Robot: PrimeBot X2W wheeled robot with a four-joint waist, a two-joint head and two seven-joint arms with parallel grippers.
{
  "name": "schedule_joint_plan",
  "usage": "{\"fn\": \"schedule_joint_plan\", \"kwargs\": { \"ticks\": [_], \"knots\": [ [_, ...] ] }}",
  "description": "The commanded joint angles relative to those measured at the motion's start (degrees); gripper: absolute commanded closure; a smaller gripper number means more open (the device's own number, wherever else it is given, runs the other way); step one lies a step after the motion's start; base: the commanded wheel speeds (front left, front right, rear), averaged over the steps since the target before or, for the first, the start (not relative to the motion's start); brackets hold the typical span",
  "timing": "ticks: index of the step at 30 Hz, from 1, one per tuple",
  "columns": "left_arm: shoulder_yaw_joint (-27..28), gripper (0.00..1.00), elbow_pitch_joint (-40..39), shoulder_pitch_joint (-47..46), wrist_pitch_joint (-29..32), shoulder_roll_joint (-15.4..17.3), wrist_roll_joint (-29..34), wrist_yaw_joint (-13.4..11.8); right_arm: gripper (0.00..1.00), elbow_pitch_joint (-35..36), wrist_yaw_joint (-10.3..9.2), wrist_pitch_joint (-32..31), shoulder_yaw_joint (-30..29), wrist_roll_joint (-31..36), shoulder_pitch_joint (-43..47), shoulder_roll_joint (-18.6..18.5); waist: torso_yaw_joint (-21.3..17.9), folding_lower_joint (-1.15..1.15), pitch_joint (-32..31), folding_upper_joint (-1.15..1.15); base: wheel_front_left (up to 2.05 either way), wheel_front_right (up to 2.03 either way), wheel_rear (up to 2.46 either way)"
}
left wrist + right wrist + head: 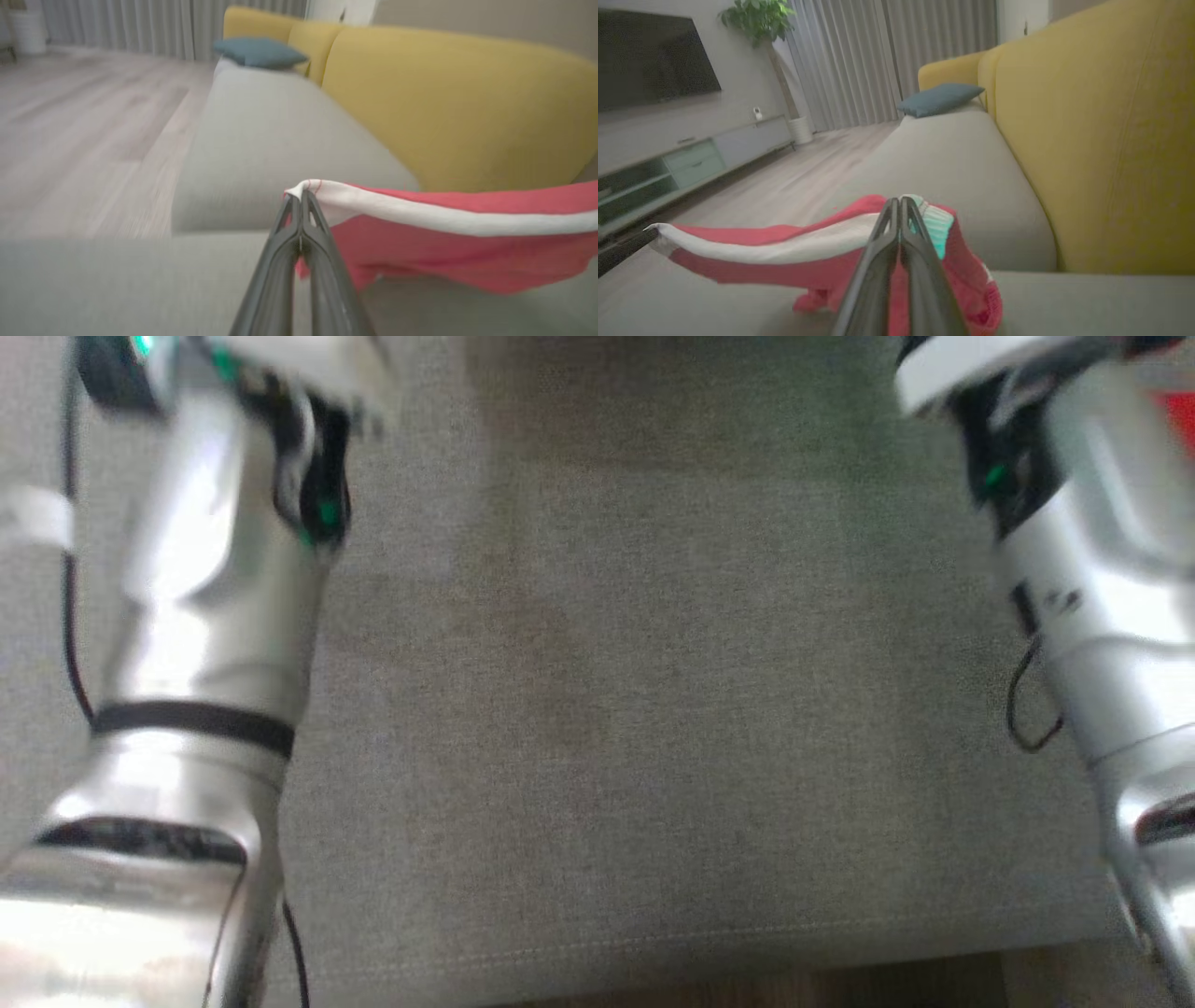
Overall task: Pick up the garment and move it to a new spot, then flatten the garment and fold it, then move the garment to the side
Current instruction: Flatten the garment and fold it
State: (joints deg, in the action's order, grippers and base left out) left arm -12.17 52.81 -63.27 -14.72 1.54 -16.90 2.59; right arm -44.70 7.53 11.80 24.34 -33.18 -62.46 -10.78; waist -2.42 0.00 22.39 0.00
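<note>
The left hand [301, 198] pinches the white band of the red garment [444, 252], which trails toward three o'clock. The right hand [900, 205] grips its other end above the sofa [962, 154].

Head cam close, down on seat [653, 709], L/R wrist cams low, both facing cushion [259, 52]

Red garment [444, 252] with a white band hangs stretched out over grey cushion [280, 154].
</note>
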Motion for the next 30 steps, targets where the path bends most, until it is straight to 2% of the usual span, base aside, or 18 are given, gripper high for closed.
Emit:
{"fn": "schedule_joint_plan", "kwargs": {
  "ticks": [1, 6, 9, 14, 21, 26, 30],
  "knots": [
    [1.2, 1.0, 1.9, 0.0, -0.3, 1.5, -1.4, 0.0, 1.0, -1.8, -0.04, 1.3, 2.4, -0.8, 1.8, 1.4, 0.1, 0.0, 0.9, 0.0, 0.0, 0.0, 0.0],
    [-0.6, 1.0, 4.9, 4.2, -0.3, 1.4, -4.9, 0.6, 1.0, -5.3, -0.04, 2.7, 4.4, -3.5, 6.6, 1.7, -0.2, 0.0, 1.2, 0.0, 0.0, 0.0, 0.0],
    [-2.3, 1.0, 1.9, 8.9, -0.3, 1.4, -7.2, 0.1, 1.0, -3.2, -0.04, 3.1, 4.9, -5.0, 11.2, 0.6, -0.6, 0.0, 0.7, 0.0, 0.0, 0.0, 0.0],
    [-1.9, 1.0, -9.3, 20.5, -0.3, 1.3, -6.3, -2.1, 1.0, 8.5, -0.04, 3.2, 1.1, -3.6, 23.0, -2.5, -1.3, 0.0, -1.7, 0.0, 0.0, 0.0, 0.0],
    [-0.6, 1.0, -25.7, 39.2, -0.3, 1.9, -1.1, -2.9, 1.0, 26.0, -0.04, 3.2, -6.2, 1.1, 41.4, -4.1, -1.8, 0.0, -5.6, 0.0, 0.0, 0.0, 0.0],
    [-1.1, 1.0, -35.0, 50.8, 0.0, 2.4, 0.0, -4.4, 1.0, 34.4, -0.04, 1.9, -10.9, 3.7, 53.1, -3.3, -1.2, 0.0, -8.3, 0.0, 0.0, 0.0, 0.0],
    [-1.6, 1.0, -43.5, 58.5, 3.1, 3.3, -0.1, -6.3, 1.0, 42.1, -0.04, -1.3, -15.0, 5.8, 61.8, -1.2, -0.8, 0.0, -9.6, 0.0, 0.0, 0.0, 0.0]
  ]
}}
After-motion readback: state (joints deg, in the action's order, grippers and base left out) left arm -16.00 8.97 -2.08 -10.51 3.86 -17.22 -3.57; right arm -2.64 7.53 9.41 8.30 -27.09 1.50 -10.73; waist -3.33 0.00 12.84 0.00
